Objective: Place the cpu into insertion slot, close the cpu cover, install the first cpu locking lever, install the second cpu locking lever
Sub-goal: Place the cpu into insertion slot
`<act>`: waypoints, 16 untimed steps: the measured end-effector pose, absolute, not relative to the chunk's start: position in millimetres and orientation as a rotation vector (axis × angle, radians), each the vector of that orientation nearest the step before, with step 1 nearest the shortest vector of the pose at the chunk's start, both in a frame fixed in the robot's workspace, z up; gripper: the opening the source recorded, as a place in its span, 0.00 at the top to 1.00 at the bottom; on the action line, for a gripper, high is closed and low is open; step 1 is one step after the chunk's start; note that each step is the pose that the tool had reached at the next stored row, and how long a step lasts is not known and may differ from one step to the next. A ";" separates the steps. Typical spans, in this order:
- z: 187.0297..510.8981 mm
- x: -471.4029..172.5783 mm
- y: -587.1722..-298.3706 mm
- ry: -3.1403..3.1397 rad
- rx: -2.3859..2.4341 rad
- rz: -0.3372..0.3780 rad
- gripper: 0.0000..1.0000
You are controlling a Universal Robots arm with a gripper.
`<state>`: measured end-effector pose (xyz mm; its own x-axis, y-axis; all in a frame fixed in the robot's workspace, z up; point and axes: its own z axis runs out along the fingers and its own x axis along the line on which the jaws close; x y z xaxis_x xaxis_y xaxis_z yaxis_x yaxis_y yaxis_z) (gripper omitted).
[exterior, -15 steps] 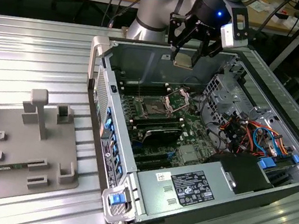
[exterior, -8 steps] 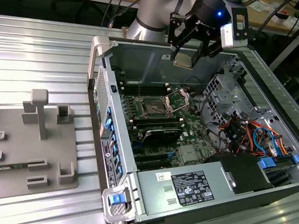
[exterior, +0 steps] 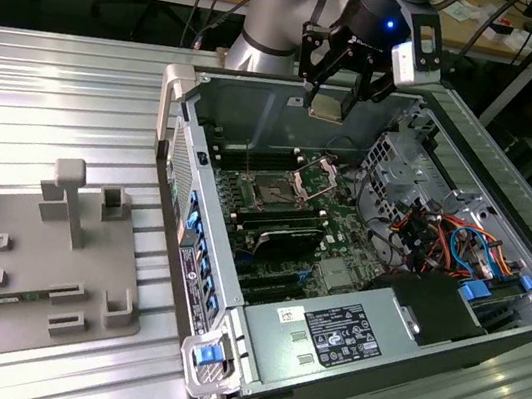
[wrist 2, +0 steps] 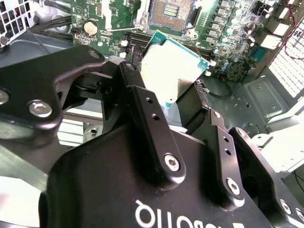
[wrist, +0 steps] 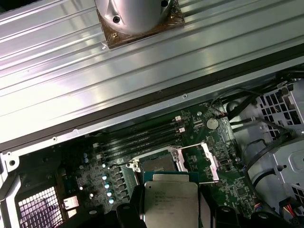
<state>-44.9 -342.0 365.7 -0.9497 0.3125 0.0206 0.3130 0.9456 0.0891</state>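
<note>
The end effector [exterior: 330, 96] is clamped on the cpu [wrist: 170, 203], high above the slot [exterior: 272, 192]; the cover [exterior: 318, 174] stands open beside the slot. The cpu seems slightly tilted, so it could seat crooked and damage the slot

The cpu [wrist 2: 173, 71] is silvery on top with a green rim; the hand [exterior: 333, 97] is black. The motherboard [wrist 2: 90, 7] is green, the ribbed table [exterior: 58, 106] shiny pale grey, and the case clip [exterior: 209, 355] blue.
</note>
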 end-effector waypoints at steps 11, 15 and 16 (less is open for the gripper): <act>365.5 -44.9 -342.0 -3.089 -0.522 -0.143 0.45; 365.5 -44.9 -342.0 -3.088 -0.530 -0.143 0.45; 365.4 -44.9 -342.0 -3.087 -0.534 -0.143 0.45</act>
<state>-44.9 -342.0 365.4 -0.9420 0.3348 0.0206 0.3353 0.9379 0.0891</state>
